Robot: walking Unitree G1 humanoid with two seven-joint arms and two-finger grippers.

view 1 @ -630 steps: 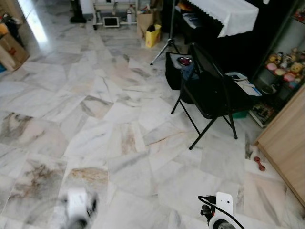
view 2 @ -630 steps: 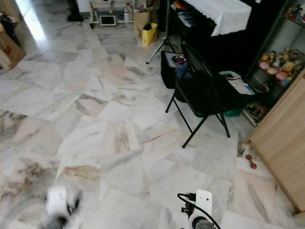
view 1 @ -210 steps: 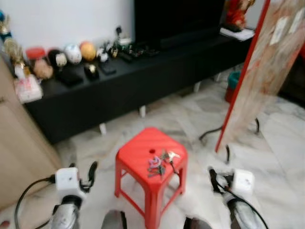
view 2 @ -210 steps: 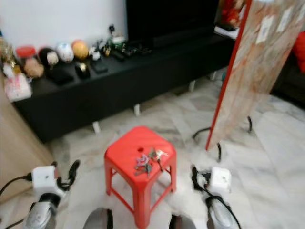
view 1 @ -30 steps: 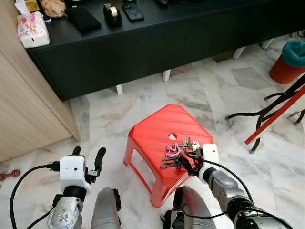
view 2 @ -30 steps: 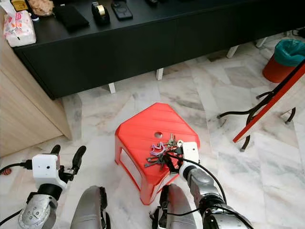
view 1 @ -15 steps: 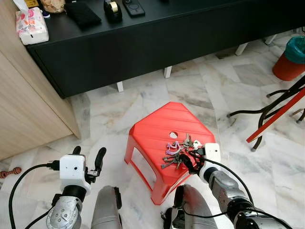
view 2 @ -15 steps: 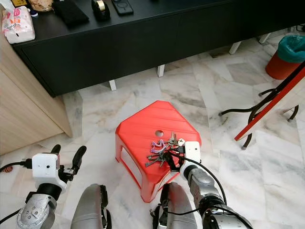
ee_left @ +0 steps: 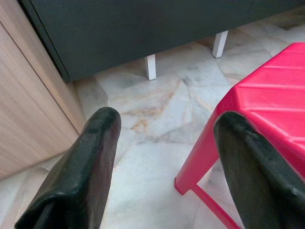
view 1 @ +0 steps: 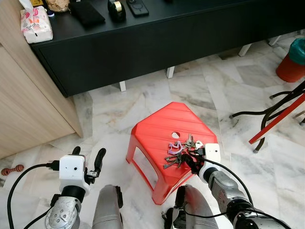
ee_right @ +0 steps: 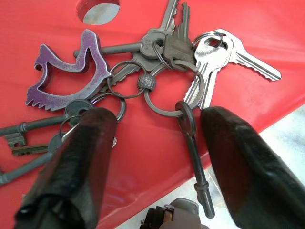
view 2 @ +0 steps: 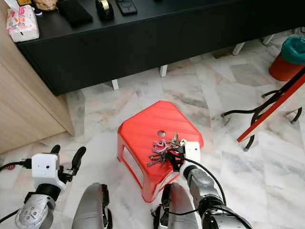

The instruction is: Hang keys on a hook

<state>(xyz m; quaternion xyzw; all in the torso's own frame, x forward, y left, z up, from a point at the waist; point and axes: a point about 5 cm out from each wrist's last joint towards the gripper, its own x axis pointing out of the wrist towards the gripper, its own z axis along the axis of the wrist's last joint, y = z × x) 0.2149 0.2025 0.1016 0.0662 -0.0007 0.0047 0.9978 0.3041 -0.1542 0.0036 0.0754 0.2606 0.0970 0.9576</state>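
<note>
Lying on the near right part of a red plastic stool (view 1: 159, 138), beside its round top hole: bunch of keys (ee_right: 157, 71) on linked rings, with purple bird-shaped charm (ee_right: 66, 71), silver cut keys and dark old-style keys. Right gripper (ee_right: 157, 143) lowered over the bunch at the stool's near edge, fingers (ee_right: 83, 157) spread wide to either side of the rings, pinching nothing; one finger tip over a dark key's ring, exact contact not discernible. Left gripper (ee_left: 164, 157) held low to the left of the stool, well apart from the keys, fingers (ee_left: 90, 157) spread, holding nothing. Behind the stool: long black cabinet (view 1: 157, 38) on white feet, bearing tissue packet (view 1: 35, 24) and small dark items. Wooden cupboard (view 1: 24, 105) at left, marble floor (view 1: 205, 90) beneath, red bin (view 1: 291, 62) with teal liner at far right.
</note>
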